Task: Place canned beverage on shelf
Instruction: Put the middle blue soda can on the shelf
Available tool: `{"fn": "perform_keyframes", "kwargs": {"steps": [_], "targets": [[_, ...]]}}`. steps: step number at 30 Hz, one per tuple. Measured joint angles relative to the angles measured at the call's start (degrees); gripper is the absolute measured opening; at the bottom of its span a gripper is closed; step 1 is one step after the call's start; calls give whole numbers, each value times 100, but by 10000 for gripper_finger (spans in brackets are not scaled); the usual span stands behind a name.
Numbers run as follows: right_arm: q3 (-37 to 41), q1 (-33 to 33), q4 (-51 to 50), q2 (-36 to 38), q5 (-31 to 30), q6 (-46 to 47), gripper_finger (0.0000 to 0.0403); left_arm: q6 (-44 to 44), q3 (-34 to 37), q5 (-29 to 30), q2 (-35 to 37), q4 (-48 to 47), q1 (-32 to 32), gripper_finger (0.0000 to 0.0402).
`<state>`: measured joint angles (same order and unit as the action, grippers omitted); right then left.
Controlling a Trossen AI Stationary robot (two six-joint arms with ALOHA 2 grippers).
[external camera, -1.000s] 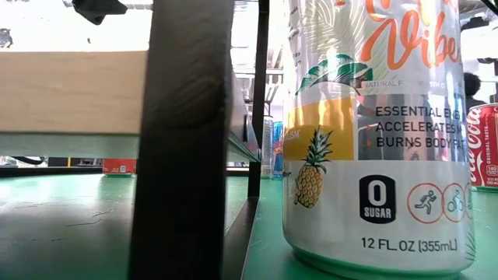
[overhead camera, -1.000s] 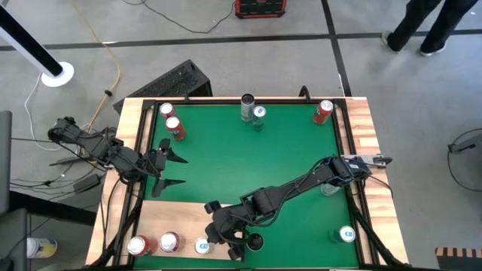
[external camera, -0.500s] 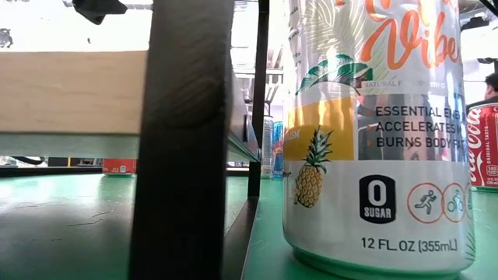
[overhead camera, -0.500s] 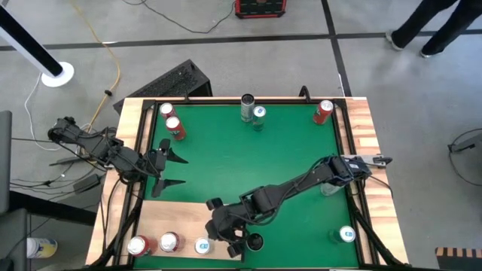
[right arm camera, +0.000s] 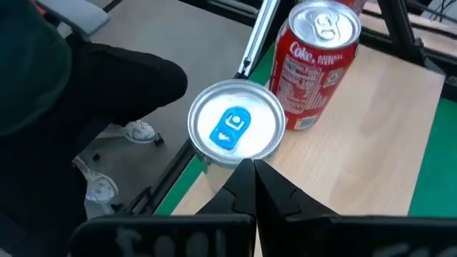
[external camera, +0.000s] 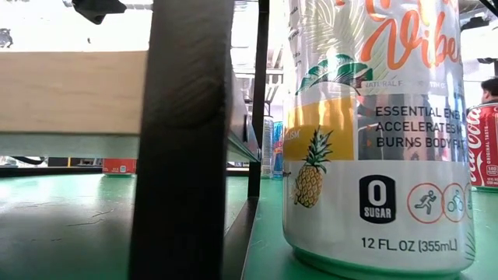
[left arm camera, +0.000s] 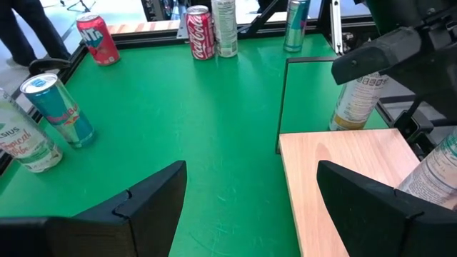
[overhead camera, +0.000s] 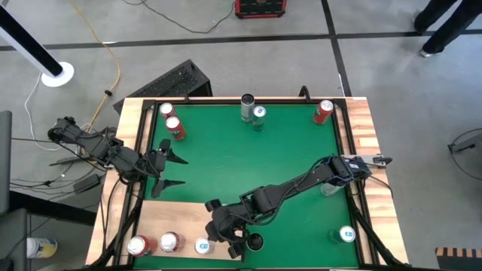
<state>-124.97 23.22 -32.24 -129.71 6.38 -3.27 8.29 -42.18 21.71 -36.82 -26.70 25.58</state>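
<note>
The shelf point(overhead camera: 181, 218), a pale wood board, stands at the mat's near left corner. On it stand a blue-tabbed can point(right arm camera: 235, 128), a Coke can point(right arm camera: 314, 64) and a third can point(overhead camera: 138, 245). My right gripper point(right arm camera: 251, 178) is shut, its tips just beside the blue-tabbed can's rim; in the high view it point(overhead camera: 222, 239) reaches over the shelf's right end. My left gripper point(overhead camera: 169, 169) hangs open over the mat's left edge with nothing between its fingers, also seen in its own view point(left arm camera: 250, 207). My right gripper's shut fingertips point(right arm camera: 250, 165) slant down from the table's right toward the right side of the blue-tabbed can's rim point(right arm camera: 239, 158). Whether they touch it, I cannot tell. The can stands upright on the shelf's front edge.
A dark-topped pineapple can point(external camera: 373, 132) stands on the mat right beside the shelf's black leg point(external camera: 187, 140). More cans stand at the far left point(overhead camera: 172, 120), far middle point(overhead camera: 253, 111), far right point(overhead camera: 323, 111) and near right point(overhead camera: 346, 235). The mat's middle is open.
Neither arm nor any can has moved. A person beyond the table's far edge has stepped toward the right.
</note>
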Motion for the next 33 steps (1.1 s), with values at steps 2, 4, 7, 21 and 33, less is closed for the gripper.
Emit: {"fn": "perform_keyframes", "kwargs": {"steps": [2, 4, 7, 21, 33], "targets": [[0, -2, 23, 0, 48, -23, 19, 0, -1, 0, 0, 0, -1, 300], [0, -2, 42, 0, 124, -24, 19, 0, 0, 0, 0, 0, -1, 300], [0, -1, 71, 0, 131, -32, 19, 0, -2, 0, 0, 0, -2, 300], [0, -2, 158, 0, 253, -26, 19, -26, 0, -6, 0, 0, -1, 300], [0, -2, 145, -2, 257, -26, 19, -28, 0, -11, 0, 0, -2, 300]]}}
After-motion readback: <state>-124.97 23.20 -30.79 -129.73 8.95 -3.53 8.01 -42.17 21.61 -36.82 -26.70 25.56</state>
